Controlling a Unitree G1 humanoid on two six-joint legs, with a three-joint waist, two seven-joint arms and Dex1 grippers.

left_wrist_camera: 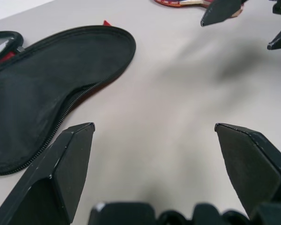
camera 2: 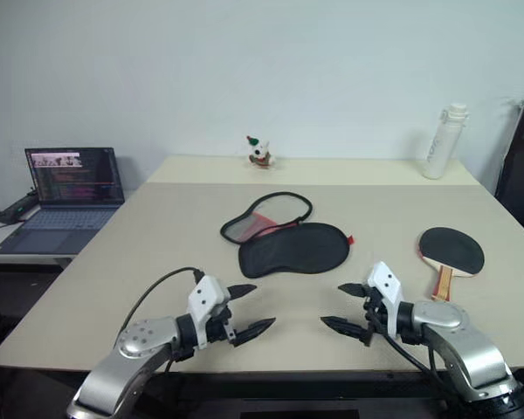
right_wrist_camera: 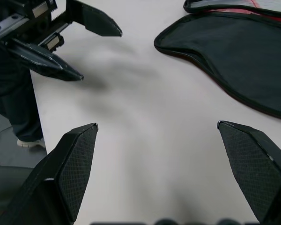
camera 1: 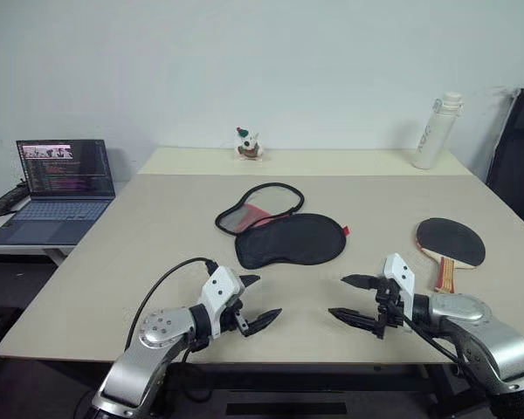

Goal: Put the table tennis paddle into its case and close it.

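Paddle: I see the table tennis paddle, round black rubber blade with light-wood handle, lying flat near the right edge of the pale table.
Case: the black fabric zip case lies unzipped mid-table, its red-lined flap folded back toward the far edge.
Left gripper: fingers spread wide, empty, hovering over the near edge.
Right gripper: fingers spread wide, empty, facing the left one, well apart from the paddle.

You faced a plain white wall behind the pale beige surface. An open laptop sat on a side desk, a black chair stood opposite.
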